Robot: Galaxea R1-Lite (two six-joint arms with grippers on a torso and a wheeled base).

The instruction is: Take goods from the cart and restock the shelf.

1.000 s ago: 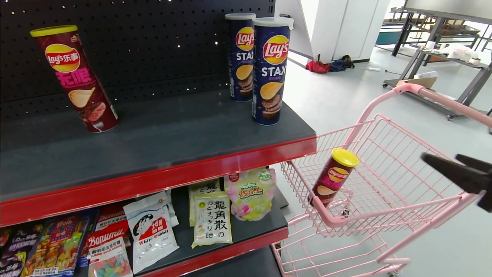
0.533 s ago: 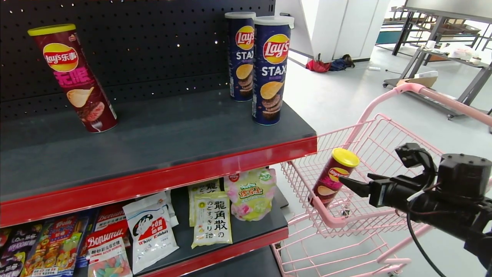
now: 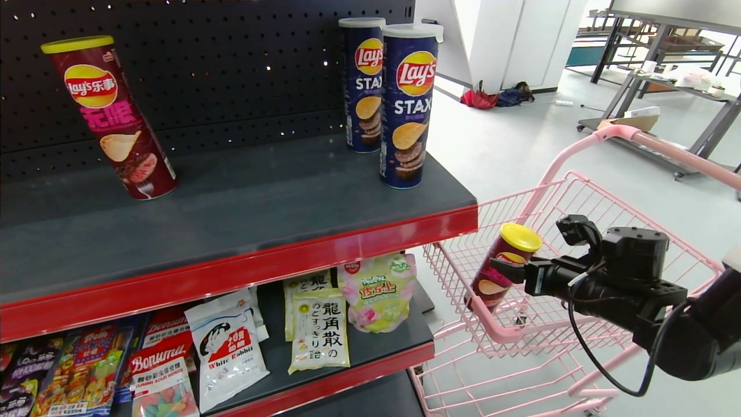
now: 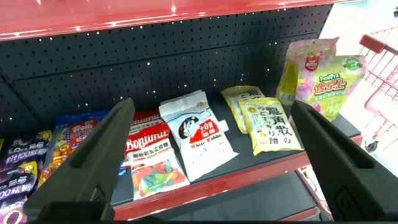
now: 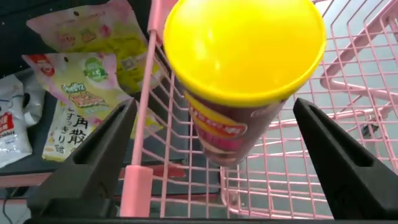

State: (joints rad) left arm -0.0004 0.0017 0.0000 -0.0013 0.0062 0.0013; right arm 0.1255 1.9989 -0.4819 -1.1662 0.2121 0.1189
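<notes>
Cardboard can (image 3: pixel 505 266) in the cart (image 3: pixel 666 152) looks light, stiff, slick, dentable; best gripped mid-body below the lid (image 5: pixel 242 43). Right hand (image 5: pixel 212 124) gapes wide either side of it, holding nothing

Chip can (image 3: pixel 489 286) in cart (image 3: pixel 490 328) right of shelf (image 3: pixel 243 202), right pincer (image 3: pixel 529 248) beside it.

Your right gripper (image 3: pixel 505 269) is at the yellow-lidded chip can (image 3: pixel 520 237). The can stands in the pink cart's (image 3: pixel 499 332) corner nearest the shelf (image 3: pixel 243 272).
</notes>
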